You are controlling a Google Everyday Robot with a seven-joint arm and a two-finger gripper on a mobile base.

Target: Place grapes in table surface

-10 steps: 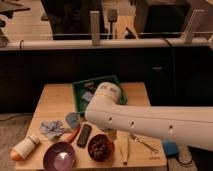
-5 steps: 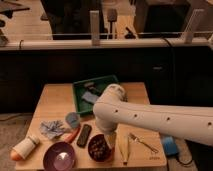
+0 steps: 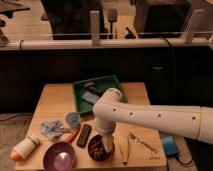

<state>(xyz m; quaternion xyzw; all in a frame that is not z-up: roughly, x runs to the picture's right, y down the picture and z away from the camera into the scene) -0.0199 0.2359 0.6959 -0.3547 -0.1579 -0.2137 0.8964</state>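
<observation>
We find the gripper (image 3: 106, 144) lowered to above a dark bowl (image 3: 89, 148) at the six o'clock edge of the table surface (image 3: 52, 100), right over the grapes (image 3: 97, 151) inside it, and we cannot tell its hold.

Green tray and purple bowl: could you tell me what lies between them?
Camera view shows a blue disc, an orange stick and a black bar there; the end effector hangs over the dark bowl.
</observation>
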